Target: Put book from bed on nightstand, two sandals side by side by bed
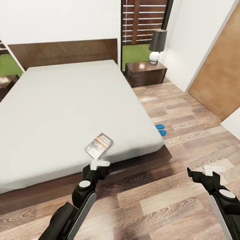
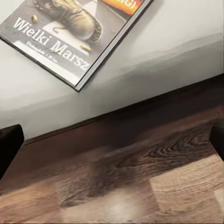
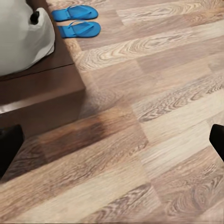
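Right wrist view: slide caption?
Two blue sandals lie side by side on the wood floor beside the bed frame.

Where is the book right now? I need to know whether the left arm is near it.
In the head view the book lies flat on the bed near its foot edge, just beyond the left gripper, which is over the floor.

Table lamp (image 1: 157,45), dark shade on a white round base, sits at the back of the right-hand bedside cabinet top. Wooden door panel (image 1: 218,75), light brown, stands at the right against the white wall (image 1: 63,20). Wood-plank floor (image 1: 186,110) with mixed light and dark boards.
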### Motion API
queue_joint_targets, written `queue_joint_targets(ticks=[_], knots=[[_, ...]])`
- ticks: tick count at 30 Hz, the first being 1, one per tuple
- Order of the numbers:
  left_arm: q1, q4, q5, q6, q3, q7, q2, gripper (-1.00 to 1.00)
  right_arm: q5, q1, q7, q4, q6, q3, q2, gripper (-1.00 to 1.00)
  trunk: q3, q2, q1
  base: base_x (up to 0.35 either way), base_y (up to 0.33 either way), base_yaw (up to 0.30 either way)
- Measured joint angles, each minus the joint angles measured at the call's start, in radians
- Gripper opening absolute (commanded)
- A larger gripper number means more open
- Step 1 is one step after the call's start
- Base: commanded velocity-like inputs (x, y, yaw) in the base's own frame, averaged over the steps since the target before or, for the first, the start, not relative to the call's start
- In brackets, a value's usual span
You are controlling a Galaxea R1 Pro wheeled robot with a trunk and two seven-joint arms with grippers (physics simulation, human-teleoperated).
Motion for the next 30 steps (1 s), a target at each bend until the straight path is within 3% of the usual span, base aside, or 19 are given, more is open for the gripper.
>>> queue_joint_targets(ticks=[9,21,30], knots=[[0.0,0.002,0.003,0.001,0.001,-0.001,-0.004,1.0,0.0,0.0,0.0,0.0,-0.003,0.0,0.0,1.0,0.002,0.0,0.0,-0.34,0.0,0.251],[0.0,0.005,0.013,-0.001,0.0,-0.003,-0.004,1.0,0.0,0.0,0.0,-0.001,-0.001,0.0,0.0,1.0,0.006,0.0,0.0,-0.341,0.0,0.089],[0.0,0.005,0.009,-0.001,0.001,-0.001,-0.004,1.0,0.001,0.0,-0.001,-0.002,-0.004,0.03,0.0,1.0,0.018,0.0,-0.001,-0.057,0.0,0.17]])
